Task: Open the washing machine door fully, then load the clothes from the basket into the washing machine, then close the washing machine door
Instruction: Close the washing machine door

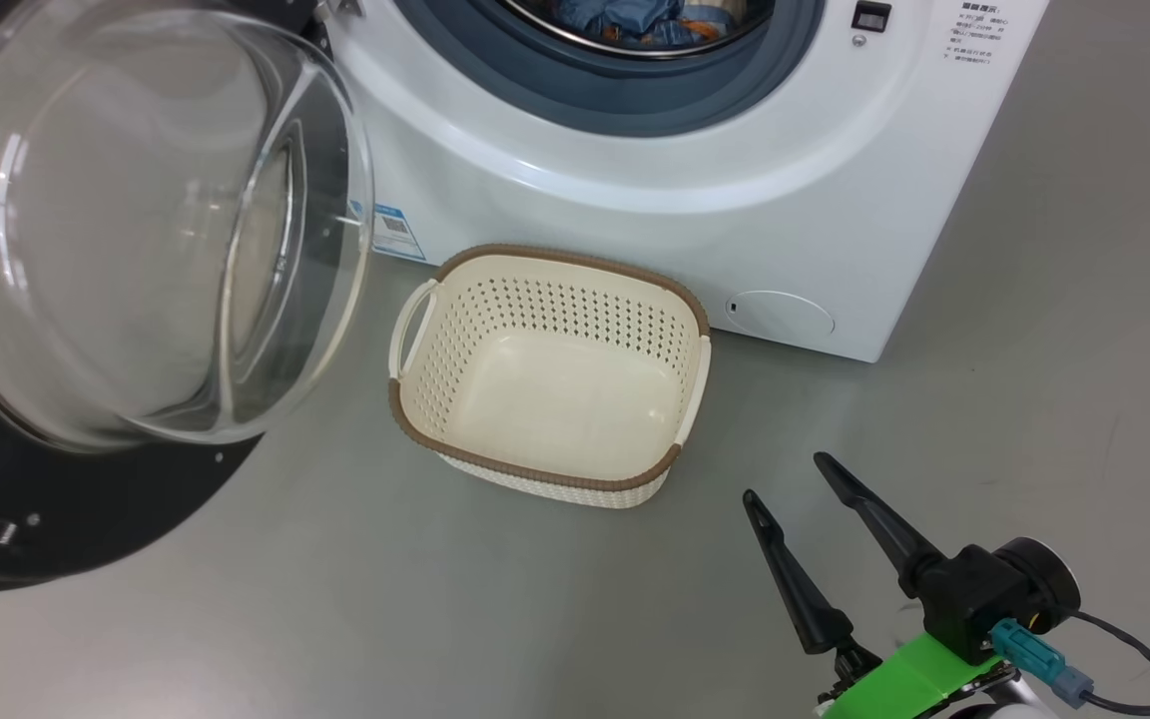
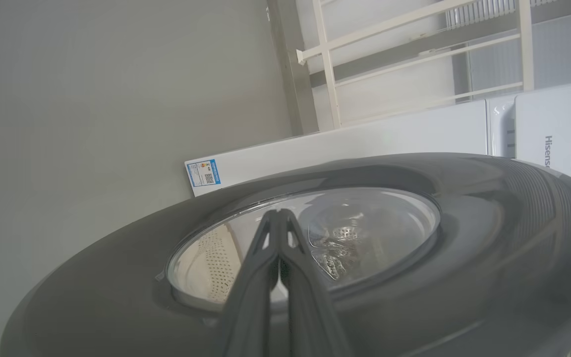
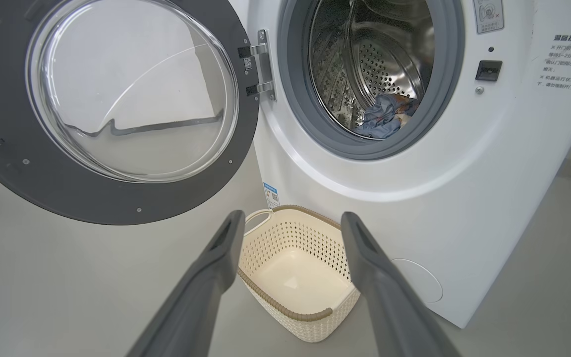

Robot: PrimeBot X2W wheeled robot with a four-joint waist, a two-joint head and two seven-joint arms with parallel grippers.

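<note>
Right tool agape near perforated cream basket; left tool, tips together, before glossy round door.

Beyond the right gripper's parted fingers, the grey-blue rubber gasket hides the lower part of the light-blue clothes; to their left, the black-ringed glass washing machine door runs off the edge; the left gripper's pressed-together fingers cover part of its blurred ring; the white washing machine's printed notice is too small to read.
</note>
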